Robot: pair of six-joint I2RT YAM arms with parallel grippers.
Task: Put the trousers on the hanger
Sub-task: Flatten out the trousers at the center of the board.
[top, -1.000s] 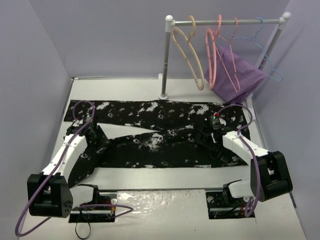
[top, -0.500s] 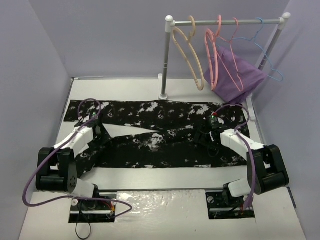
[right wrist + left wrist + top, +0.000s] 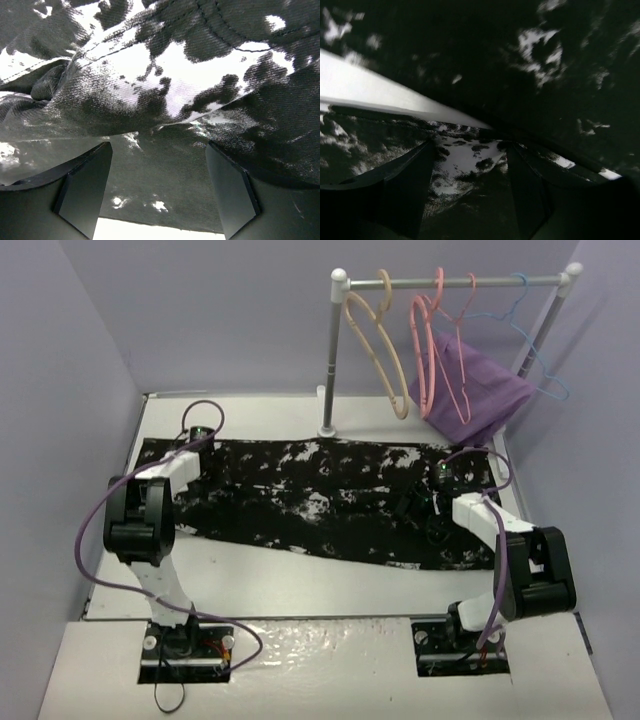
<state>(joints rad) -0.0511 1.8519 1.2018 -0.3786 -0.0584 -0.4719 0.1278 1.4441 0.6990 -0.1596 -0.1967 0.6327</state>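
Found the trousers (image 3: 320,505) flat across the table (image 3: 300,585), stretched left to right, seemingly doubled leg over leg, and well apart from the hanger (image 3: 399,405), hooked on the rail (image 3: 450,283) at the back. Spotted the left gripper (image 3: 195,452) at the far left end of the cloth and the right gripper (image 3: 422,505) low over the right end. Saw fingers standing apart in both wrist views, with speckled cloth filling each gap; could not tell a pinch from a mere straddle on either side. On the right, caught the cloth a little wrinkled but lying in layers flat on the white surface. Judged the step in hand as folding and squaring up the garment, with hanging not yet begun. Reckoned the next move called for a sure hold along the fold, one arm freed to fetch the hanger off the rail, then an end fed through the loop and draped over the bar. Worth watching: floppy cloth slipping out of its fold on the lift.
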